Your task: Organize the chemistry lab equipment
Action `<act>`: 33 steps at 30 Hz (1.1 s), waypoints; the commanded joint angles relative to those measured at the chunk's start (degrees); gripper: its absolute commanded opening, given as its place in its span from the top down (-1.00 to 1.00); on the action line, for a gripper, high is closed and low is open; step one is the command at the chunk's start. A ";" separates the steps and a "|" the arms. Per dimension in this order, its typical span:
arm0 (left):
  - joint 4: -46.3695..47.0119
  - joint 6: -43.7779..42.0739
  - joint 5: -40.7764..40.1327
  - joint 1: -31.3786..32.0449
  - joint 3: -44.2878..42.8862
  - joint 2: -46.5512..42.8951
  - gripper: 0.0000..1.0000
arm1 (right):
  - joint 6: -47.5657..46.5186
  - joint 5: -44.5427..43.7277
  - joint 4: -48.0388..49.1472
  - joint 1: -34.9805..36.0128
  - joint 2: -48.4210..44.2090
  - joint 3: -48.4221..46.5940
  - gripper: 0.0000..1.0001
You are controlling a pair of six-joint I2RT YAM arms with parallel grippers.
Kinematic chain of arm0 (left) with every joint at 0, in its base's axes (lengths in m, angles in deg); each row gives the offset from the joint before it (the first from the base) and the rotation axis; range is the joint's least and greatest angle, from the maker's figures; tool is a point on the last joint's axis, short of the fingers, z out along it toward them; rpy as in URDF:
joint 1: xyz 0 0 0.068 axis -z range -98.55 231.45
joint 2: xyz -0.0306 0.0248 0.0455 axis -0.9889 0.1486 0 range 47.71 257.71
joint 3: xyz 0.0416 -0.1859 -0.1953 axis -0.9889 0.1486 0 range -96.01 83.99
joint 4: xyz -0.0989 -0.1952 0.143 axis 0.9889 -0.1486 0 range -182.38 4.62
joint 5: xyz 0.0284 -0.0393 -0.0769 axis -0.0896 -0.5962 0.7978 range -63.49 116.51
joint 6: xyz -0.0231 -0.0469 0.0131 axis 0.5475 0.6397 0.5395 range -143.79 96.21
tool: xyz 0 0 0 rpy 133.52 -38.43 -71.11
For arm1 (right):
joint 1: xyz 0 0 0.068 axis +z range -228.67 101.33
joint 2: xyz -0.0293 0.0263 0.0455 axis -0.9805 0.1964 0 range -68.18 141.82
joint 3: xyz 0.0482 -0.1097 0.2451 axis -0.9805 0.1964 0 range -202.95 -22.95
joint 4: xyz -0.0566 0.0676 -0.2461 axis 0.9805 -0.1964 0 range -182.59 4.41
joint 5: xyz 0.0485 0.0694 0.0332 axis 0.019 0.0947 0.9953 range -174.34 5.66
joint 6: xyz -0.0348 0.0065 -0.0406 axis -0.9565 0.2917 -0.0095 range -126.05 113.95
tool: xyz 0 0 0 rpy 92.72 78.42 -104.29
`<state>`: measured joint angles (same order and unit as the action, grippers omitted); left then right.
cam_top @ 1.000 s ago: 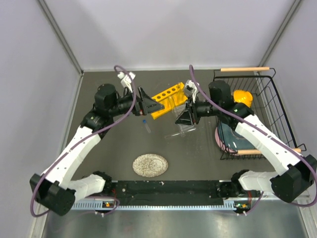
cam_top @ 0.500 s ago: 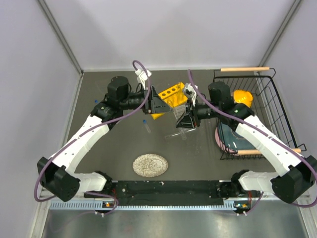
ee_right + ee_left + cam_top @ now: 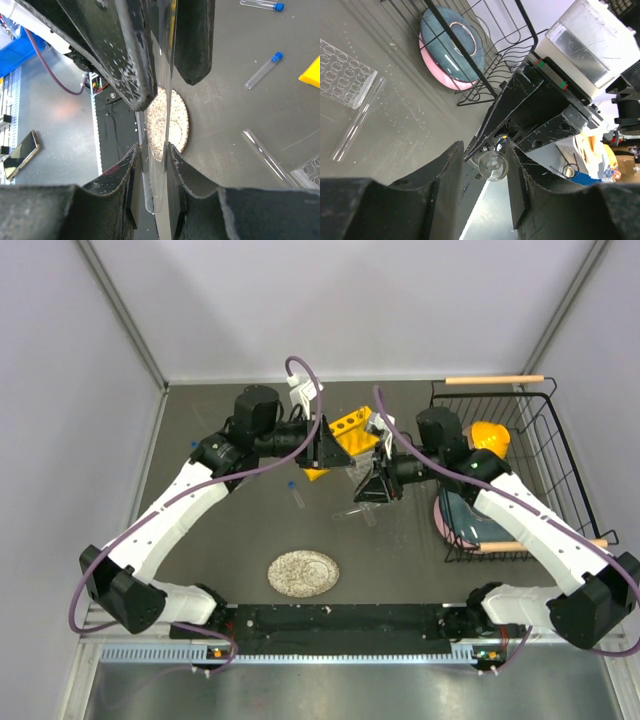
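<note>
We see the right fingers (image 3: pixel 120 192) pinched on a thin glass tube (image 3: pixel 156 180), held off the surface (image 3: pixel 220 540) approx. mid-workspace, just beside the yellow rack (image 3: pixel 350 428). The left fingers (image 3: pixel 445 180) sit either side of the same tube's other end w/ a narrow gap. The left wrist cam shows maybe a sliver of space on one side, so we can't tell if they actually grip it. The clear gridded rack (image 3: pixel 345 72) lies flat on the surface w/ a second loose tube (image 3: pixel 359 120) just beside it. Two blue-capped vials (image 3: pixel 264 70) lie on the surface nr the yellow rack's corner. The speckled plate (image 3: pixel 303 573) sits closer to the arm bases.
</note>
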<state>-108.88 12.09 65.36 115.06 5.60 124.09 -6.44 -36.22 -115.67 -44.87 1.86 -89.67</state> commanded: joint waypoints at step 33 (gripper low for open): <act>-5.07 -14.52 -26.10 1.73 -2.20 -1.69 0.93 | -24.75 -0.58 -11.40 -12.43 -9.39 -5.18 -0.96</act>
<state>-119.40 1.23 45.32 117.11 3.87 120.98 -25.10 -40.33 -126.17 -51.60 -2.75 -91.74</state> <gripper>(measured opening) 0.273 0.979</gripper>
